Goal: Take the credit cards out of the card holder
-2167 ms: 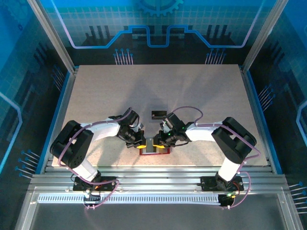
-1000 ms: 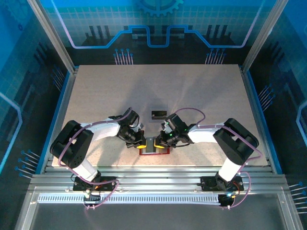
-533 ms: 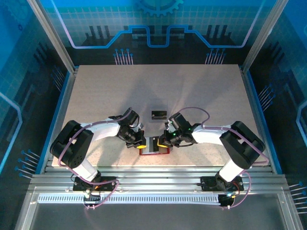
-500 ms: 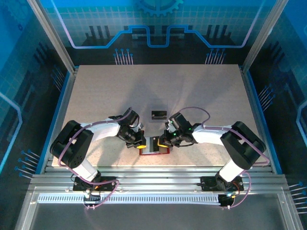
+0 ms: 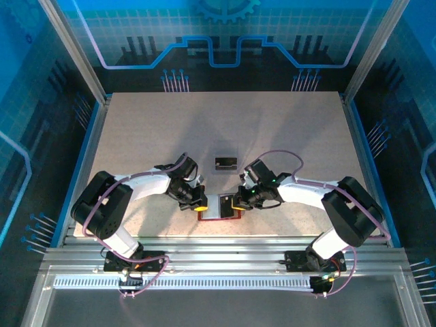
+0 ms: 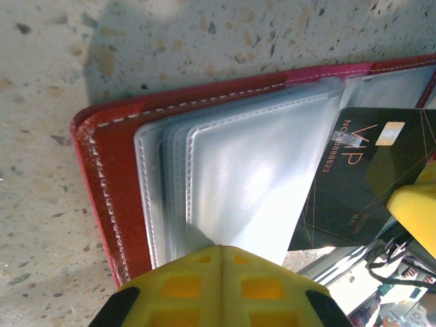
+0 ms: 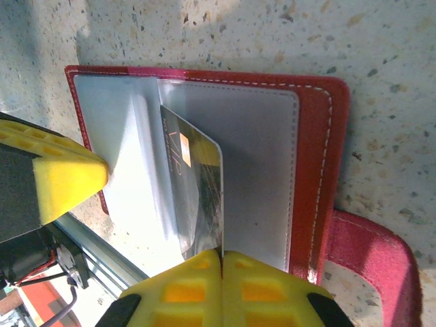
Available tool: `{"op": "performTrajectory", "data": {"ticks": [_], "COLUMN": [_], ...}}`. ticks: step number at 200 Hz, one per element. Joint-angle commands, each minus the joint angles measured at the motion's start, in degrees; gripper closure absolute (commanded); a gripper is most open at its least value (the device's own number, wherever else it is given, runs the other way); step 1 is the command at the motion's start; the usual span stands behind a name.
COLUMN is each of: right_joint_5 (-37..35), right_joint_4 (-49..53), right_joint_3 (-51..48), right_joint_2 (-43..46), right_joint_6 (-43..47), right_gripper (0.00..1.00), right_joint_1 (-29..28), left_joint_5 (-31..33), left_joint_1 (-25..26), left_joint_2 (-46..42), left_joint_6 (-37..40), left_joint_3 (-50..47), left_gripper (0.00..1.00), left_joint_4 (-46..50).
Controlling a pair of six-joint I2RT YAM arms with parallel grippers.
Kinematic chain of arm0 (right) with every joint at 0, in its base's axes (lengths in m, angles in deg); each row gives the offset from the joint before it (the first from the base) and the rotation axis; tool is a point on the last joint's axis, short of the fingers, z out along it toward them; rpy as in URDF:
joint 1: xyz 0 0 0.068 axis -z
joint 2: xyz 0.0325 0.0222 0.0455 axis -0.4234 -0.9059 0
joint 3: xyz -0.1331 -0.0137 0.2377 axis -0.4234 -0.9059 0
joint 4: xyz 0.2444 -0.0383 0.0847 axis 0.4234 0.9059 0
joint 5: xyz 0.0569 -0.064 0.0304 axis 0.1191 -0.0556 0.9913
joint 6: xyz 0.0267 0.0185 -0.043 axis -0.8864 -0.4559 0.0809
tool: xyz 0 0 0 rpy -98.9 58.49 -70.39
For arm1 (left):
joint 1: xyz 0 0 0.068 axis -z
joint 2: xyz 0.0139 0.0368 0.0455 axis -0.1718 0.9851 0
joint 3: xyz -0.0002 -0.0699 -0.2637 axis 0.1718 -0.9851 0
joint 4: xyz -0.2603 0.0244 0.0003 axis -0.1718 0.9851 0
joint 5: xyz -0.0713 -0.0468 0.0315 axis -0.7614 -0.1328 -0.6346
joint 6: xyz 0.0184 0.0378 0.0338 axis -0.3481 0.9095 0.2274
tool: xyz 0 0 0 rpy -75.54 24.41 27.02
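Card holder (image 7: pixel 315 163) lies open on the table (image 5: pixel 272 136) at the near edge, between my arms. My right gripper (image 7: pixel 221 255) is closed, pinching the edge of a dark credit card (image 7: pixel 197 184) that sits half out of its pale sleeve. My left gripper (image 6: pixel 221 248) is closed too, tips on the holder's clear sleeves; can't tell if it pinches one.

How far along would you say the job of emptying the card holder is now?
Done: the card holder lies open on the table. In hand: the left tool pinches its clear sleeves while the right tool, shut on a dark credit card, has it partly out. Left: freeing that card and setting it down; whether other sleeves hold cards I cannot tell.
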Motion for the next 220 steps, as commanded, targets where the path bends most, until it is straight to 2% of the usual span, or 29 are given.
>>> {"op": "performTrajectory", "data": {"ticks": [1,59,97,220], "right_joint_5": [-1.0,2.5,1.8,-0.3], "right_joint_4": [3.2,-4.3,-4.5,-0.7], "right_joint_3": [1.3,0.2,0.1,1.3], "right_joint_2": [0.9,-0.6,0.0,2.5], "right_joint_6": [1.1,-3.1,-4.6,-3.6], "right_gripper": [0.95,0.88,0.87,0.92], "right_joint_1": [0.7,-0.3,-1.5,-2.4], "left_joint_5": [1.7,1.4,1.2,1.9], "left_joint_1": [0.4,0.3,0.4,0.3], "left_joint_2": [0.9,0.5,0.3,-2.5], "left_joint_6": [0.6,0.4,0.5,0.4], "left_joint_3": [-0.4,-0.1,0.1,1.9], "left_gripper": [1.00,0.98,0.98,0.97], "left_joint_4": [2.0,1.8,2.0,3.8]}}
